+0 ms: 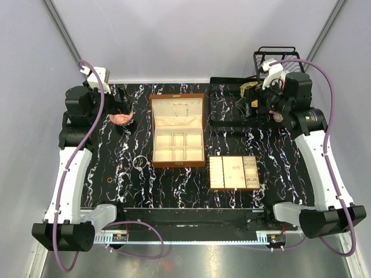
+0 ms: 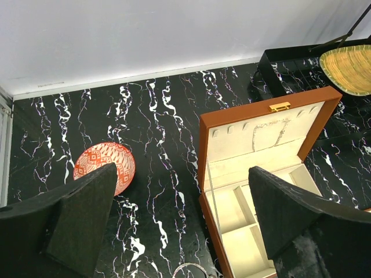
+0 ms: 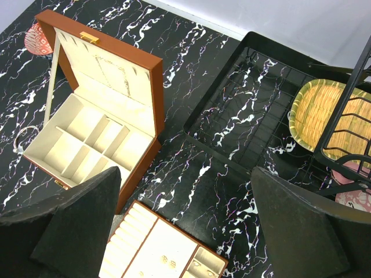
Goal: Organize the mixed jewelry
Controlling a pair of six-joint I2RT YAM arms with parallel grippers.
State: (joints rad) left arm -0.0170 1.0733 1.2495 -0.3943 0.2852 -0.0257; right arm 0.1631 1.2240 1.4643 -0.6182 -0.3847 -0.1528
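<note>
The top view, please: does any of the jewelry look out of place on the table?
Yes. A silvery hoop lies loose on the marble table, just left of the open wooden box, whose compartments look empty. What looks like a tiny coppery ring lies apart, further left. The cream tray holds a few small pieces.

I see a thin silvery wire hoop (image 1: 138,162), about bangle-sized. It lies flat on the black white-veined marbled tabletop (image 1: 232,139), just left of the front-left corner of the open brown wooden cream-lined box (image 1: 177,165). A tiny coppery ring (image 1: 111,180), barely visible, lies flat on the same surface, further left and nearer the arm bases, apart from the hoop. Tiny gold glinting bits (image 3: 164,262) sit in the middle compartment of the flat cream compartment tray (image 1: 233,189). Fainter bits lie in the neighbouring end compartment, their shapes too small to tell.
</note>
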